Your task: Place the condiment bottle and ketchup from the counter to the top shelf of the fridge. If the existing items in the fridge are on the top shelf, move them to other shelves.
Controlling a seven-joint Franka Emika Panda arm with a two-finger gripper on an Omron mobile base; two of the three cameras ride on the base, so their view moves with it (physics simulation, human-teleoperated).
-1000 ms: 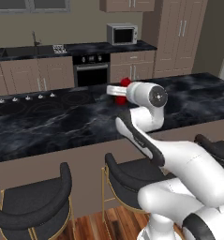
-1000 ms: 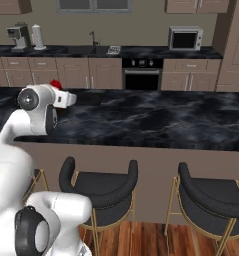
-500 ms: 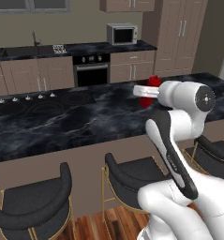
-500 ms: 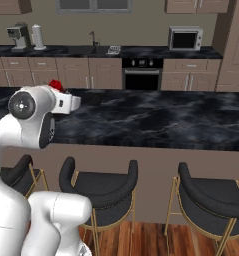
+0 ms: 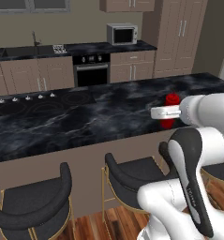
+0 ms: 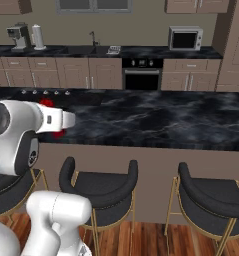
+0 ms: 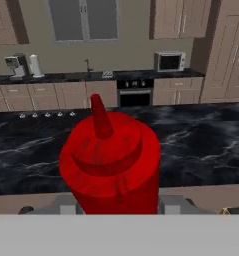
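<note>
Between the fingers (image 7: 113,207), one ketchup (image 7: 110,162).

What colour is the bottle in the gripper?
Plain bright red all over, nozzle included. The ketchup shows best in the hand view.

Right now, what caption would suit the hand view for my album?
The pincer grips a red ketchup bottle above the black marble counter.
</note>
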